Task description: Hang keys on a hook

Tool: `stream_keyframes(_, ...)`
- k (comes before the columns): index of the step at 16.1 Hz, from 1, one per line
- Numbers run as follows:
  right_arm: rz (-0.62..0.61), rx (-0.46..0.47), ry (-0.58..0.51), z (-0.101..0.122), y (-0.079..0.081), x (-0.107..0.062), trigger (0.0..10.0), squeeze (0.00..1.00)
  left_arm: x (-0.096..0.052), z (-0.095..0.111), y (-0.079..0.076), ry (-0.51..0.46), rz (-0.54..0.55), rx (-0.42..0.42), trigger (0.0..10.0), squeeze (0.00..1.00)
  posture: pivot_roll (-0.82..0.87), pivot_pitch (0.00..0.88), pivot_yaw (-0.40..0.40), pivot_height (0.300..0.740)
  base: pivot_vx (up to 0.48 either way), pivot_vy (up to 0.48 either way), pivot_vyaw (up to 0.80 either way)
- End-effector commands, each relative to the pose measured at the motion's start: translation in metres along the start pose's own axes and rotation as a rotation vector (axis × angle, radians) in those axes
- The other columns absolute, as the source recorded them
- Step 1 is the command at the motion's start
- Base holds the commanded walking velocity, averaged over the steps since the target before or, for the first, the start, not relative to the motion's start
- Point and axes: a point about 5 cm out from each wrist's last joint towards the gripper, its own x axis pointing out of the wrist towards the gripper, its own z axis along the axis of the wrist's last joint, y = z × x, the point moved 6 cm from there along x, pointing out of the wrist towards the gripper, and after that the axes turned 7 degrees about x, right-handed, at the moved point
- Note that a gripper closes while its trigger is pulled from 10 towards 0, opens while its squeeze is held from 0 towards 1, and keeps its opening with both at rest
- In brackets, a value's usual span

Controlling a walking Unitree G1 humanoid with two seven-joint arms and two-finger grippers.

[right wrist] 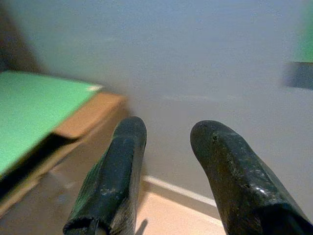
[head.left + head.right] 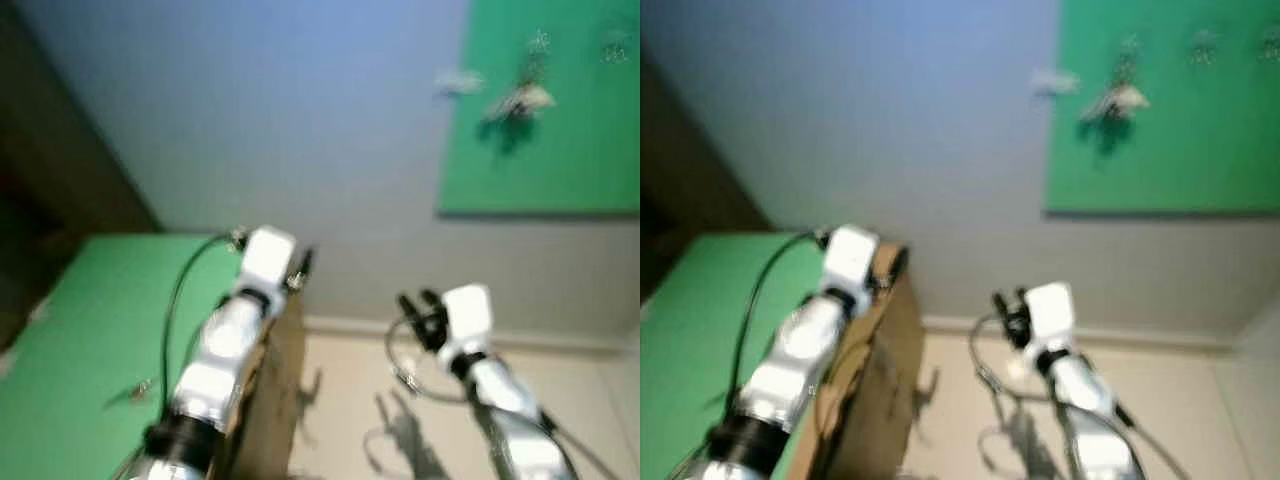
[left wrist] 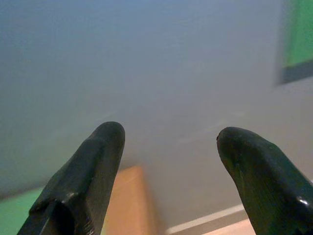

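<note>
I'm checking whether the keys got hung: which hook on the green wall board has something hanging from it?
On the green board, the leftmost hook carries a blurred pale bunch, likely the keys. The hooks to its right look bare, though blur hides detail.

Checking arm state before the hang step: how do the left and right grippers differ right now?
The left gripper has its fingers spread wide; the right gripper shows a narrower gap, though also open. The left gripper is held above the green table near its edge; the right gripper is over the bare floor, off the table. Shared: both are empty, both point toward the grey wall, and the keys look to be hanging on the green board.
</note>
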Motion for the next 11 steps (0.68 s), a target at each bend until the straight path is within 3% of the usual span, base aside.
stream_keyframes(1,-0.006,0.008,0.004,-0.003,-0.003,-0.002,10.0,0.00,0.000,-0.001,-0.003,0.002,-0.006,-0.010,10.0,0.00,-0.16,0.012,0.147,0.740,0.000,0.000,0.65)
stream_keyframes(7,-0.003,0.021,0.003,-0.004,-0.004,-0.003,10.0,0.00,0.001,-0.003,-0.010,0.013,-0.017,-0.017,10.0,0.00,-0.16,0.020,0.150,0.740,0.000,0.000,0.61)
stream_keyframes(11,0.003,0.028,0.007,-0.005,-0.004,-0.005,10.0,0.00,0.001,-0.014,0.001,0.071,0.052,-0.082,10.0,0.00,-0.17,0.029,0.147,0.740,0.000,0.000,0.55)
